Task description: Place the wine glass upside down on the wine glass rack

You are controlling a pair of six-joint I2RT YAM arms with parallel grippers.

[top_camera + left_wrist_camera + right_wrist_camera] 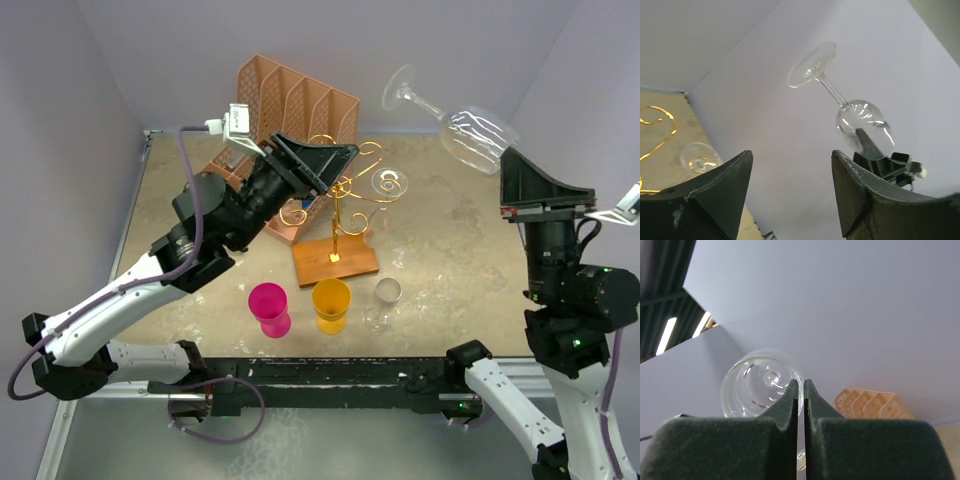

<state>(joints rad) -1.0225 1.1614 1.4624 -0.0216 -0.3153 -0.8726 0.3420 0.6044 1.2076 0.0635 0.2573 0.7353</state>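
The table [450,230] carried a peach file organizer [300,95] at the back and, just in front of it, the gold wire rack [335,262] on its wooden base, with one clear glass [388,183] hanging foot-up from a curl on its right side.

The left end effector [340,168] hovered close over the rack's left curls. Its jaws were spread wide and empty, and they faced across toward the raised glass.

The right end effector [510,165] stood well to the right of the rack and high above the table. It was pressed together on the rim wall of the wine glass [478,135], with one finger inside the bowl.

The glass's long axis ran from the bowl at the fingers, up and leftward, to the foot. It was tilted rather than upright, and the foot was the highest part.

The rack therefore lay down and to the left of the held glass. The left arm was much the nearer to it, while the right arm had the glass. By this reading, the move ahead turned on carrying the stem leftward into the left end effector's open jaws, to hand the glass over.

A pink cup [268,305], a yellow cup [331,303] and a small clear cup [385,295] stood in a row in front of the rack
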